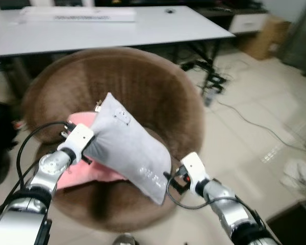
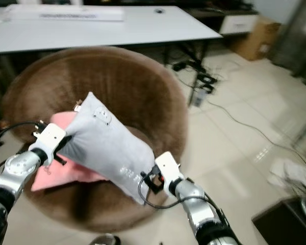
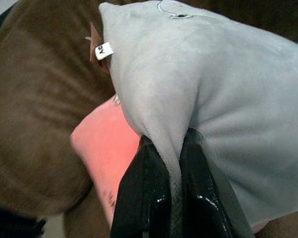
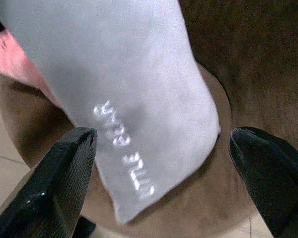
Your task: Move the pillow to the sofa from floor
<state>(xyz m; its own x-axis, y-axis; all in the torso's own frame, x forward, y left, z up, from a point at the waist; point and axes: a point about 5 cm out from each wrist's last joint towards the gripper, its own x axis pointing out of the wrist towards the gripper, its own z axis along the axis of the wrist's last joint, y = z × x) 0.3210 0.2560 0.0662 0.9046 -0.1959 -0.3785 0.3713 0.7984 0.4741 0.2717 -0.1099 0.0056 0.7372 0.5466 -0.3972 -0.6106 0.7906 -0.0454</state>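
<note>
Pale tiled floor (image 1: 255, 127) surrounds a round brown plush sofa chair (image 1: 143, 81), with a long white table (image 1: 112, 25) behind it and black cables (image 1: 255, 120) trailing across the tiles to the right. At left, the left gripper (image 3: 175, 163) has its two black fingers pinched tight on a fold at one corner of the grey pillow (image 1: 127, 148), which carries a small white tag near its top edge. The pillow hangs lengthwise across the seat of the sofa, tilted down toward the right, and its lower side seems to rest on a pink cushion (image 1: 86, 173) lying in the seat, though the contact is hard to judge. Embroidered white lettering shows near its lower end. At right, the right gripper (image 4: 161, 173) has its fingers spread wide on either side of that lower end, gripping nothing.
</note>
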